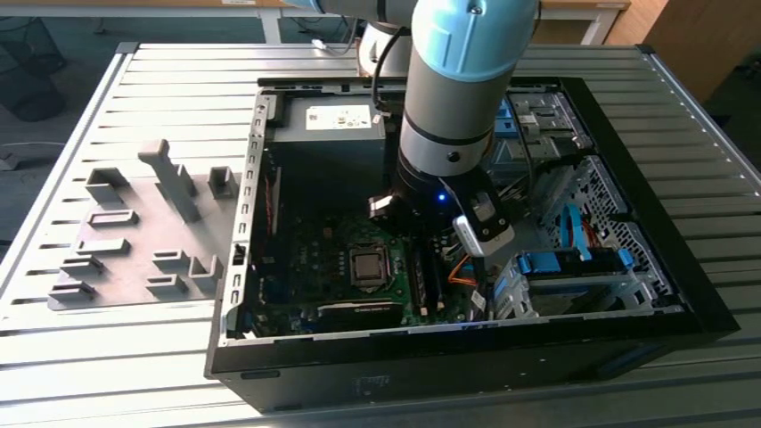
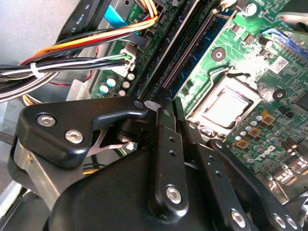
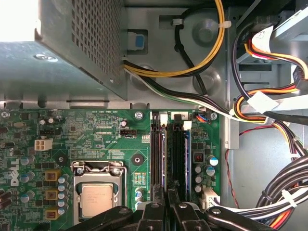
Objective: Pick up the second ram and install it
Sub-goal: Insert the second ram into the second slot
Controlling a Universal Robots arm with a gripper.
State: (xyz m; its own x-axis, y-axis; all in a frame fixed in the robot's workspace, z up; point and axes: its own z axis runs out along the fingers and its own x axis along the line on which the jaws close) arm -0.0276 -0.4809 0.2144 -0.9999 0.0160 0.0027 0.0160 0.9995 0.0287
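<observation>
The arm reaches down into the open computer case [image 1: 666, 294] on the desk [image 1: 178, 357], its hand [image 3: 167, 204] low over the memory slots [image 3: 180, 154] just beside the processor socket [image 3: 98, 195], at the lower middle of the first wrist view. The hand's fingers [image 2: 168, 144] stand close together on a thin dark strip, the second ram [image 3: 167, 166], which stands on edge in line with the slots, though whether it is seated cannot be told. A grey holder tray [image 1: 131, 241] lies on the desk at the exterior view's left.
</observation>
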